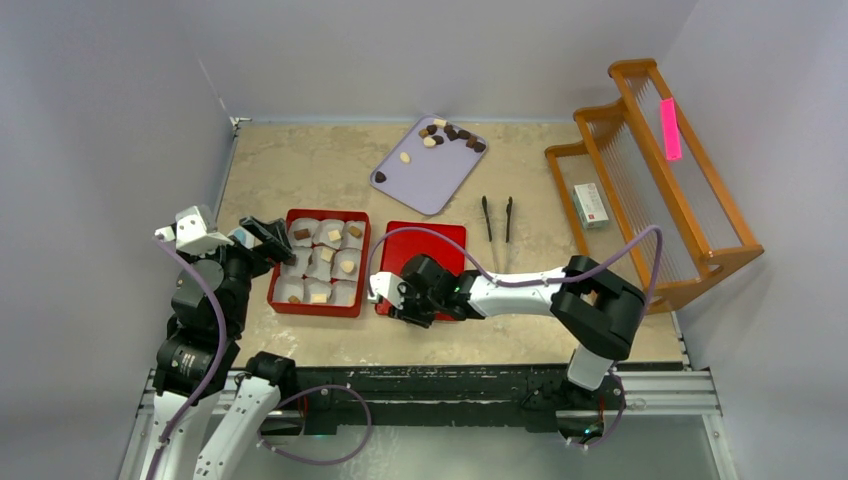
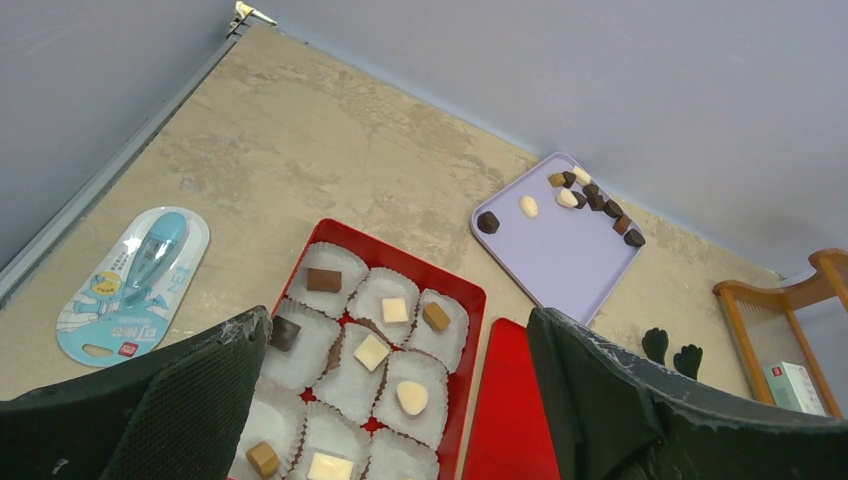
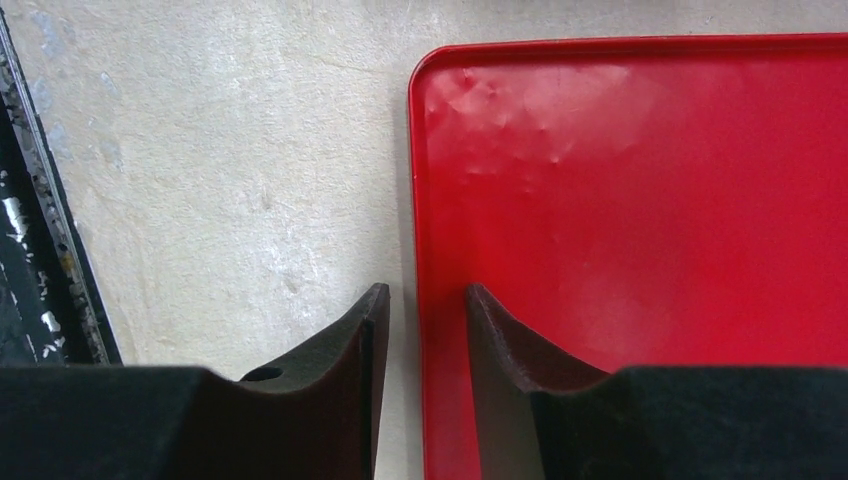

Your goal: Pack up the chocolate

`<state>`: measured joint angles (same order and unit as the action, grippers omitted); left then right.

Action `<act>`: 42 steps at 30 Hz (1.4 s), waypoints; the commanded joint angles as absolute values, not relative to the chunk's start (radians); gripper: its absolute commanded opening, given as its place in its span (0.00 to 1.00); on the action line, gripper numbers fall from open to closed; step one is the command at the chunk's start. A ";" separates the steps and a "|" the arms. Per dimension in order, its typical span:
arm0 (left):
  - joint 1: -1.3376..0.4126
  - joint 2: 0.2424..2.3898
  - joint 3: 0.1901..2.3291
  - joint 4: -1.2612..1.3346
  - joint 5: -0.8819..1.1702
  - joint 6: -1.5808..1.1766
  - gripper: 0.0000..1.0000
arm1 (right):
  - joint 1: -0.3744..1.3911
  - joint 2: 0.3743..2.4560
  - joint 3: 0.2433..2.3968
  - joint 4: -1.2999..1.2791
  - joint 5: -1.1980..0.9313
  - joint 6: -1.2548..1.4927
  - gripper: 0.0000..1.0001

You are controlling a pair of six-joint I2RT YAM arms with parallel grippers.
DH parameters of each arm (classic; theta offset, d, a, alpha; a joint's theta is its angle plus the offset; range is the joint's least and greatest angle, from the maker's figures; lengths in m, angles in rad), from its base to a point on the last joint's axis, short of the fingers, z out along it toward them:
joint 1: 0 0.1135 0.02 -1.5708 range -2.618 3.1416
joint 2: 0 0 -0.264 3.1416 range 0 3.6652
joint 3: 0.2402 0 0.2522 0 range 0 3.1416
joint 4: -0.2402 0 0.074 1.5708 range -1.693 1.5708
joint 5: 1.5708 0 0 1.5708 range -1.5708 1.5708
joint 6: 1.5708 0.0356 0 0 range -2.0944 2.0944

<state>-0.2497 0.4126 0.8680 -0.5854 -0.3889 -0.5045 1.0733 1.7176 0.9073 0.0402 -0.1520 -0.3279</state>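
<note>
A red box (image 1: 328,212) holds white paper cups, most with one chocolate (image 2: 371,351) in it, cream, tan or dark. More loose chocolates (image 1: 450,133) lie on a purple tray (image 1: 425,175) at the back. My left gripper (image 1: 280,240) is open and empty, hovering over the box's left side; in the left wrist view (image 2: 398,330) its jaws stand wide apart. A flat red lid (image 1: 440,240) lies right of the box. My right gripper (image 3: 427,295) is low at the lid's near-left edge, jaws narrowly apart, one finger on each side of the rim (image 3: 415,200).
Black tongs (image 1: 497,217) lie right of the lid. A wooden rack (image 1: 660,170) with a small white box (image 1: 592,205) stands at the right. A blue blister pack (image 2: 135,285) lies left of the red box. Grey walls enclose the table.
</note>
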 commanded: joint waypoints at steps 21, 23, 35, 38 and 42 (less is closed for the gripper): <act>-0.247 0.380 0.787 -0.411 -0.214 -0.396 0.93 | 1.089 1.467 0.975 -0.080 -0.211 -0.262 0.00; -0.247 0.347 0.748 -0.338 -0.112 -0.356 0.89 | 1.088 1.435 0.992 -0.110 -0.209 -0.243 0.00; -0.247 0.424 0.598 0.133 0.815 -0.148 0.87 | 0.995 1.237 1.100 -0.252 -0.319 -0.124 0.00; -0.248 0.466 0.618 0.118 0.969 -0.049 0.83 | 0.923 1.230 1.164 -0.335 -0.392 -0.098 0.00; -0.251 0.461 0.602 0.163 1.110 0.068 0.71 | 0.881 1.228 1.220 -0.394 -0.428 -0.094 0.00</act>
